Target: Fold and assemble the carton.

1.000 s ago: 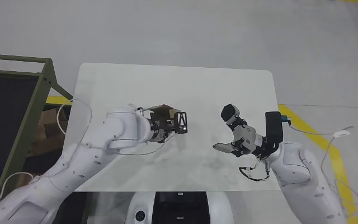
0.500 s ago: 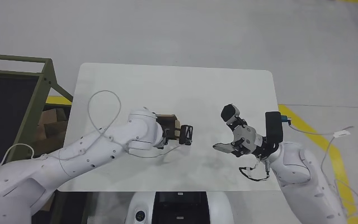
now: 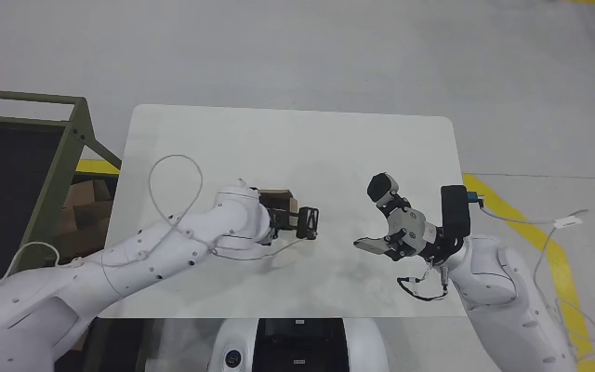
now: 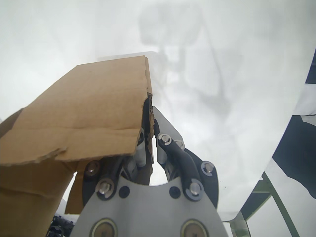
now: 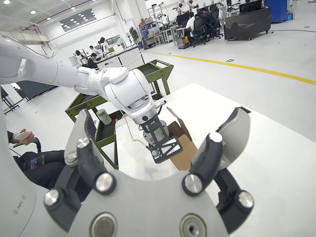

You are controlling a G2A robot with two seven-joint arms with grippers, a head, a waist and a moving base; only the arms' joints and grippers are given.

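One left tool (image 4: 149, 129), of grey metal plates with black links and round rivets, is clenched on the carton (image 4: 86, 114), its two fingers pinching a ragged side edge of the board. There is one carton: brown corrugated cardboard, matte, with a straight crease across the panel and a torn, frayed corner. In the right wrist view a flap (image 5: 179, 123) stands up from the carton's upper side, and a flat panel slopes down past the left tool's ribbed black pad. I cannot tell whether the carton's underside touches the tabletop (image 3: 279, 139).

From above, the carton shows as a small brown shape tucked against the left arm's white, rounded wrist, with the left tool sticking out of it towards the right tool (image 3: 369, 216). The right tool is well apart from the carton, with a strip of white surface between them. It is released, its two curved fingers spread wide, one tipped with a black pad.

The single tabletop is white, smooth and faintly glossy, with rounded corners. The carton is well in from every edge, about midway between the robot's side and the far edge. Beyond the carton, on the left arm's side, one olive-green metal frame (image 3: 56, 139) of square tubing stands just off the tabletop's edge.
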